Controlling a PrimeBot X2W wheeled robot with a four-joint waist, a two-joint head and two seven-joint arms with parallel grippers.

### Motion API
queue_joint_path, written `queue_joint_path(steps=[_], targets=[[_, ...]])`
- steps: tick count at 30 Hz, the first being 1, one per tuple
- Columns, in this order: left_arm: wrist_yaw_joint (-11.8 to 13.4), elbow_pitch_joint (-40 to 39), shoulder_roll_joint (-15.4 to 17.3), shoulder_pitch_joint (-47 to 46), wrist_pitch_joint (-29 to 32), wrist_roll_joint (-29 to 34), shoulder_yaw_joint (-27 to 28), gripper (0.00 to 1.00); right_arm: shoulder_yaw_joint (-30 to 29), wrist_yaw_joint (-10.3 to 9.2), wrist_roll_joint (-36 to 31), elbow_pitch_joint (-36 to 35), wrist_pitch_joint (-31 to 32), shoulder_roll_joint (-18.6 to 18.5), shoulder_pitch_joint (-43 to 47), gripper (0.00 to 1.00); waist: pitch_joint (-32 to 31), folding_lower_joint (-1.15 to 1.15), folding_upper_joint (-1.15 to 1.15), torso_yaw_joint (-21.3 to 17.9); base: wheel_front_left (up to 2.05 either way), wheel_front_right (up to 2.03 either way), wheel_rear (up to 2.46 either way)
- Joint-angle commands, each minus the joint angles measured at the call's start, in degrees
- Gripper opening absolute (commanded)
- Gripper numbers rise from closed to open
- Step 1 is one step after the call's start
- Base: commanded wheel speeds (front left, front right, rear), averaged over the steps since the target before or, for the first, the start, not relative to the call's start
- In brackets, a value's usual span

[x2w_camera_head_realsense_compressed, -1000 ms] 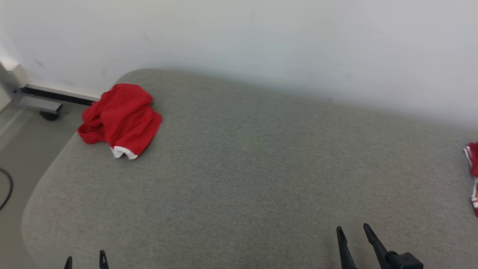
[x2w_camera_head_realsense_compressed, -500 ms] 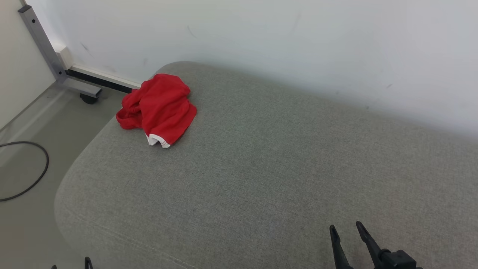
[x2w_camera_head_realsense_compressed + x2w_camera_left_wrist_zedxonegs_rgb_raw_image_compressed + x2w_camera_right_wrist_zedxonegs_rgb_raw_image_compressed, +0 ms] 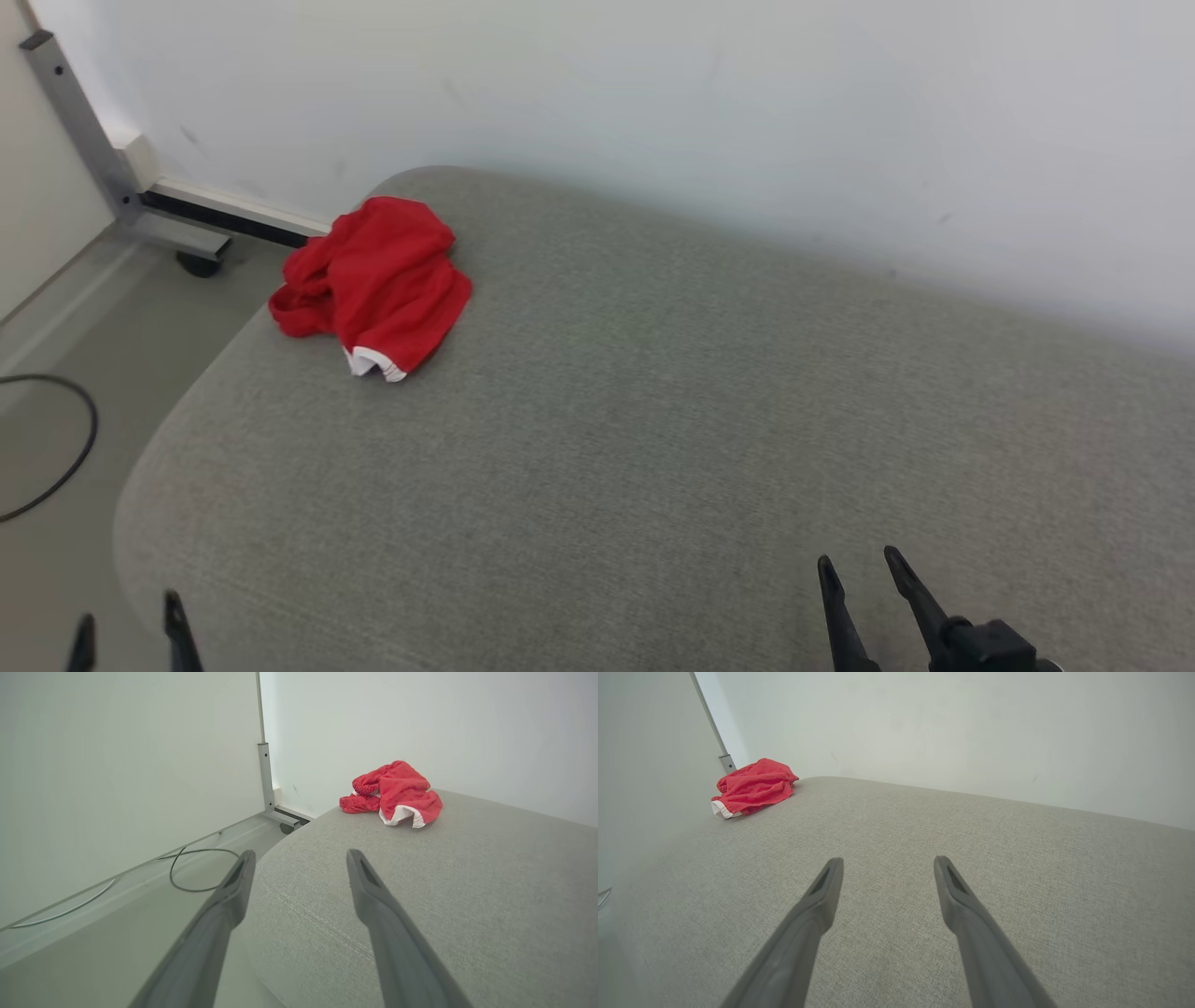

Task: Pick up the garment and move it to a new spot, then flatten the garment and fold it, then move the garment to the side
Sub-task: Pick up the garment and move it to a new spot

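the red garment (image 3: 373, 285) lies bunched at the far left corner of the grey cushion (image 3: 653, 439), one side right at the left edge. my left gripper (image 3: 128, 611) hangs by the near left corner and my right gripper (image 3: 857, 558) over the near edge, both spread wide, empty, and well apart from the cloth. i'd reach in low with the left, pinch a thick fold rather than the white hem (image 3: 376, 364) alone, then lift clear before carrying it inward.

wall (image 3: 653, 93): white | floor (image 3: 84, 317): grey | cushion (image 3: 653, 420): grey fabric | cable (image 3: 95, 420): black
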Motion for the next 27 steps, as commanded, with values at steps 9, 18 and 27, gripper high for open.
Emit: queue_joint_path(steps=[9, 18, 27], targets=[[-3.7, 5.9, 5.9, -15.9, -0.2, -2.7, 4.4, 1.0, -0.3, -0.17, -2.3, -1.9, 0.0, 0.0, -4.3, 1.0, 7.4, 0.0, 0.0, -13.5, 0.0, 0.0, 0.0], [-4.9, 18.0, 16.9, -35.2, 2.4, -6.9, 5.1, 1.0, -1.2, -0.16, -3.0, -3.9, 0.0, 0.0, -9.0, 1.0, 15.6, 0.0, 0.0, -23.4, 0.0, 0.0, 0.0], [-5.2, 29.4, 26.2, -47.6, 10.5, -11.9, 5.5, 1.0, -1.2, -0.17, -3.4, -5.3, 0.0, 0.1, -12.2, 1.0, 21.6, 0.0, 0.0, -27.8, 0.0, 0.0, 0.0]])
